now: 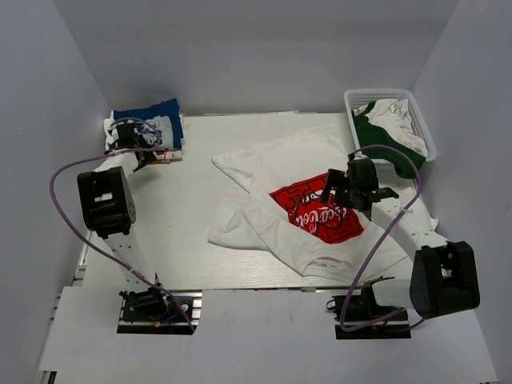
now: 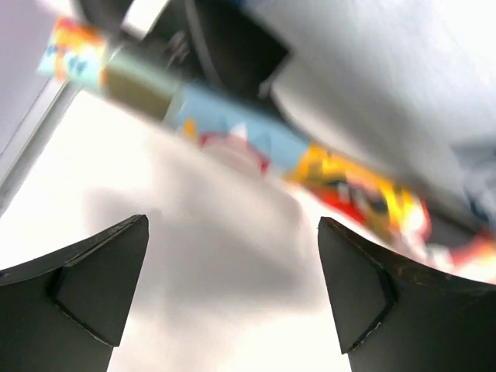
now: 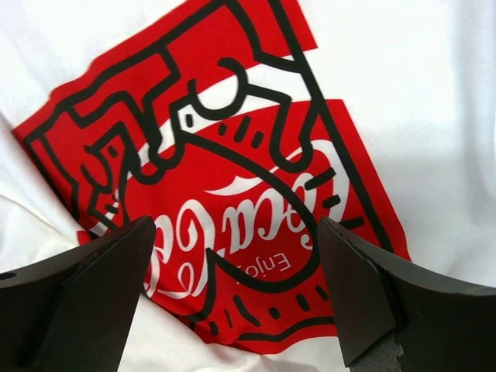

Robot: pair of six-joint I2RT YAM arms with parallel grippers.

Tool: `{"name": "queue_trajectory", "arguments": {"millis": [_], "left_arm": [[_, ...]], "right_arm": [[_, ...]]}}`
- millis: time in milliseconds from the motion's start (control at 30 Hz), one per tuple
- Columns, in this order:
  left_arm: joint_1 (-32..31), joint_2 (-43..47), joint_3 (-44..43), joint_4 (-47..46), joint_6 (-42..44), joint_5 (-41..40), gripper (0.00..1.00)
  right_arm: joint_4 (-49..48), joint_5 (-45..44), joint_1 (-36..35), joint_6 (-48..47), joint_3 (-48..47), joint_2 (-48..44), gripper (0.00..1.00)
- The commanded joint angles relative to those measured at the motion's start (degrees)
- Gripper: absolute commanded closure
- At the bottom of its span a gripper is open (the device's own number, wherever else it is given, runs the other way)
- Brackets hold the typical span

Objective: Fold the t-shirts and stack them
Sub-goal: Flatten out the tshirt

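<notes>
At table centre, white t-shirt (image 1: pixel 272 172) lies rumpled, logo up, not yet folded. I hold right gripper (image 3: pixel 236 248) wide above logo, ready for pinch. Toward ten o'clock, left gripper (image 2: pixel 232 248) wide, empty, beside blue t-shirt (image 1: pixel 152 120), probably stack base.

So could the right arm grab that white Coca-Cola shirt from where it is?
Probably yes: the right gripper hangs open above the white shirt, over its red logo, nothing in between.

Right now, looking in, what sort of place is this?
Likely a robotics lab test cell rather than a home: two robot arms bolted to a white table, plain white walls enclosing it, a basket of clothes.
</notes>
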State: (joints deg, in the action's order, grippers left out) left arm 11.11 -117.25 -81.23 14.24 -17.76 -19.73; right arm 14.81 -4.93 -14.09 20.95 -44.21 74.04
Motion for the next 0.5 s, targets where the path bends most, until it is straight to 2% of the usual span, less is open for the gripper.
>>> {"name": "queue_trajectory", "arguments": {"millis": [0,67,100,233,333,467], "left_arm": [[-0.21,11.59,1.77,4.28,1.32,6.61,0.0],[-1.61,16.69,3.87,7.29,0.8,16.78,0.0],[-1.62,18.71,8.15,7.29,-0.07,25.87,0.0],[-5.12,29.52,18.37,-0.24,-3.67,34.64,0.0],[-8.64,31.91,19.27,-1.67,-4.65,35.36,0.0],[-18.37,25.07,10.34,0.43,-3.52,33.97,0.0]], "right_arm": [[-1.36,2.73,0.29,0.58,-1.24,-2.93,0.1],[-3.11,3.52,0.38,2.5,0.78,-4.78,0.1],[-3.12,3.44,0.38,3.04,1.92,-5.22,0.1],[0.22,2.03,0.81,7.77,5.08,-8.21,0.1],[2.5,0.88,1.52,11.21,7.46,-9.79,0.1],[4.61,0.89,2.92,13.93,11.33,-10.49,0.1]]}}
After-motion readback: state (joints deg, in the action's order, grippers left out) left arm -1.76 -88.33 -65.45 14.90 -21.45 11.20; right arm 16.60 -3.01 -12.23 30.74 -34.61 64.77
